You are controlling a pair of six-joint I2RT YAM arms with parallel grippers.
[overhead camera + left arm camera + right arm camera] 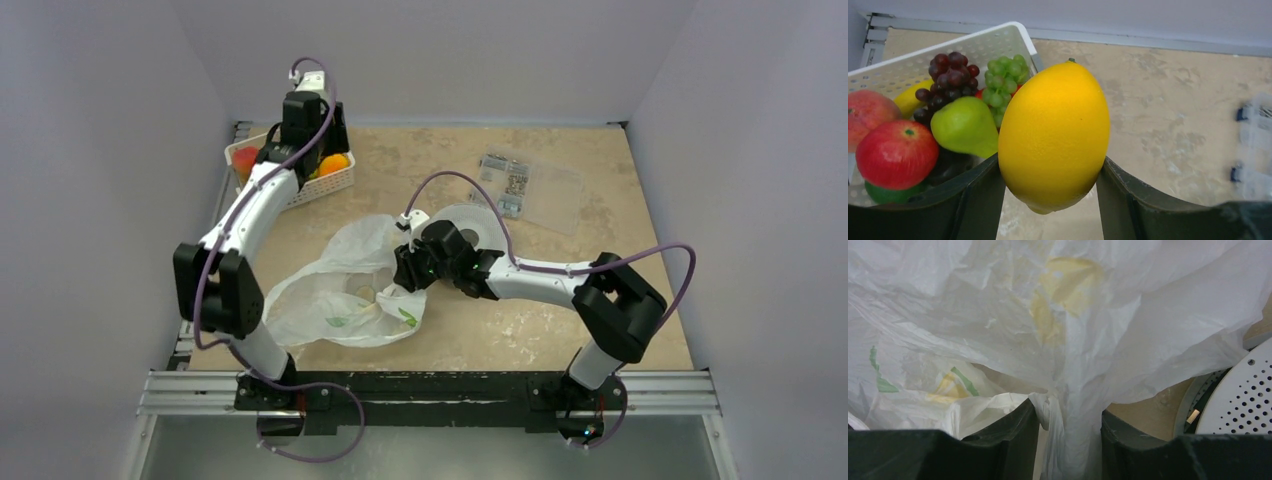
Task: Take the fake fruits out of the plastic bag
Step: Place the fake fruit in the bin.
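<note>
Your left end effector (1048,167) clamps the yellow lemon (1054,135), with the white basket (993,37) ahead-left. Your right end effector (1068,415) straddles the plastic bag (998,315) at its bunched neck, and you can't tell if it grips.

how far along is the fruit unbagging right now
Done: an apple, a pear and grapes already sit in the white basket. In hand: the left hand holds a lemon at the basket; the right hand has the bag bunched between its fingers. Left: only yellow print shows on the bag, probably no more fruit.
</note>
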